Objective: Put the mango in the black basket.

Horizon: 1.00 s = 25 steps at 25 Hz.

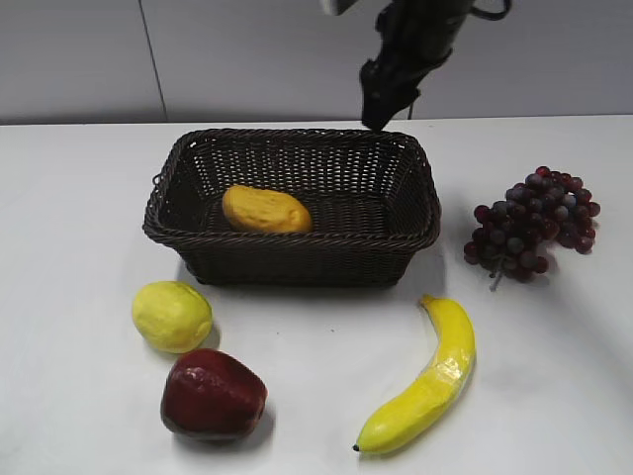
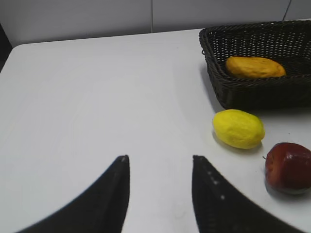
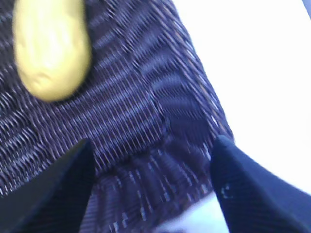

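The orange-yellow mango (image 1: 265, 210) lies on the floor of the black basket (image 1: 297, 247), towards its left side. It also shows in the left wrist view (image 2: 254, 67) and, blurred, in the right wrist view (image 3: 51, 48). The black basket also shows in the left wrist view (image 2: 218, 77) and fills the right wrist view (image 3: 160, 126). My right gripper (image 1: 381, 104) hangs open and empty above the basket's far rim; its fingers (image 3: 153, 145) frame the basket wall. My left gripper (image 2: 159, 162) is open and empty over bare table, left of the basket.
A pale-yellow lemon (image 1: 172, 316) and a dark red apple (image 1: 212, 395) lie in front of the basket at the left. A banana (image 1: 427, 381) lies front right. A bunch of purple grapes (image 1: 537, 223) lies right of the basket.
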{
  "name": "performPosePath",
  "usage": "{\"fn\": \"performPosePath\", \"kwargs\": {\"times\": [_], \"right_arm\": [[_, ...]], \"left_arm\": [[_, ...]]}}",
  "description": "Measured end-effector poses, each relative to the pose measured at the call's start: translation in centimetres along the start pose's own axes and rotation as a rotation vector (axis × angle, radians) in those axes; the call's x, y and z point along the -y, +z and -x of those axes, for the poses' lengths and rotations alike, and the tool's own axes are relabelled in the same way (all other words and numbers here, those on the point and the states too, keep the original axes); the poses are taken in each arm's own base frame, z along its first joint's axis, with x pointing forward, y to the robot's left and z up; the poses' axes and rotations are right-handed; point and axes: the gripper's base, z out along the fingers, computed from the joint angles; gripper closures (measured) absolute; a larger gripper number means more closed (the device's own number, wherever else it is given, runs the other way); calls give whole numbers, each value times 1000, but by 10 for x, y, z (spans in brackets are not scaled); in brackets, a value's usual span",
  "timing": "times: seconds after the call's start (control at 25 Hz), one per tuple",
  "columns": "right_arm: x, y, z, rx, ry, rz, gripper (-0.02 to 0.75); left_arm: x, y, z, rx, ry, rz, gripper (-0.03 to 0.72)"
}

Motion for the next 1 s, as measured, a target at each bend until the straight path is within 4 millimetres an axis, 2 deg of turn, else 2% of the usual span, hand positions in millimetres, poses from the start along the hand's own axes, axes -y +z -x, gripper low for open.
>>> {"fn": "performPosePath", "kwargs": {"times": [0.2,0.44,0.6,0.8,0.92,1.0], "right_arm": [[30,-43,-41,3,189,-53,201],[48,-91,-78,24,617,-138,202],[59,-116,-104,19,765,-247,202],[40,-140,-129,10,809,-281,202],[17,-154,-148,2,813,-281,180],[0,-159,-163,-14,821,-276,132]], "left_arm": [[0,0,0,0,0,0,360],[0,0,0,0,0,0,360],[0,0,0,0,0,0,360],[0,0,0,0,0,0,360],[0,0,0,0,0,0,360],[0,0,0,0,0,0,360]]}}
